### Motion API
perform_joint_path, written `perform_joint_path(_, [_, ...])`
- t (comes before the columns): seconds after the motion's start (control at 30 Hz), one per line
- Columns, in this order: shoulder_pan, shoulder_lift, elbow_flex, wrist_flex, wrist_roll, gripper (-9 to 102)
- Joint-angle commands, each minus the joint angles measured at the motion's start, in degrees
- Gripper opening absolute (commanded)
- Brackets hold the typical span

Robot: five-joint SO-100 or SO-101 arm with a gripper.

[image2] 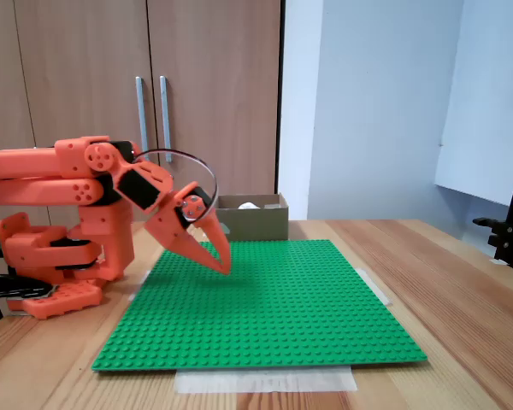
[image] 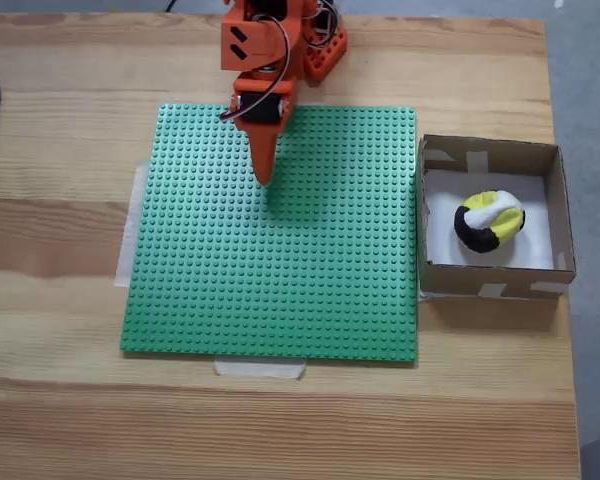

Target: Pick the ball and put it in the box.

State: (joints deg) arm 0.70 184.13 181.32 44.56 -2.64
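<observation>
I've got the ball [image: 489,221] sitting inside the box [image: 490,155], white, yellow and black patches up, resting on the white bottom a little toward the box's right half in a fixed view from above. In the low fixed view I can just catch a pale bit of it [image2: 249,205] peeking over the cardboard wall [image2: 255,221]. The box sits on the wooden table [image: 70,420], just beside the right edge of the green studded baseplate [image: 320,290], pale tape strips on its walls.

My gripper [image: 266,176] is well apart from the box, hanging over the upper left part of the baseplate. From the side I see it [image2: 225,266] pointing down at a slant, tips just above the studs, and the two orange fingers [image2: 201,248] come together at the tip with nothing between them. The arm is folded back low toward its orange base [image2: 60,256] at the left of that view. Strips of pale tape [image: 259,368] hold the baseplate's edges to the table. Wooden cabinet doors [image2: 85,77] stand behind.
</observation>
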Motion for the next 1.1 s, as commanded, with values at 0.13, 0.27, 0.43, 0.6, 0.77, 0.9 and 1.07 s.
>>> perform_joint_path(0.13, [0.09,0.44,1.93,-4.39,-2.2,-1])
perform_joint_path(0.27, [0.09,0.44,2.29,-5.54,-2.29,-1])
perform_joint_path(0.43, [0.09,0.44,2.64,-6.59,-2.2,-1])
perform_joint_path(0.6, [0.09,0.44,2.64,-6.59,-2.2,-1])
perform_joint_path(0.77, [0.0,0.44,2.64,-6.59,-2.37,-1])
perform_joint_path(0.9, [0.0,0.44,2.64,-6.59,-2.37,-1])
perform_joint_path(1.07, [-0.09,0.44,2.64,-6.59,-2.46,-1])
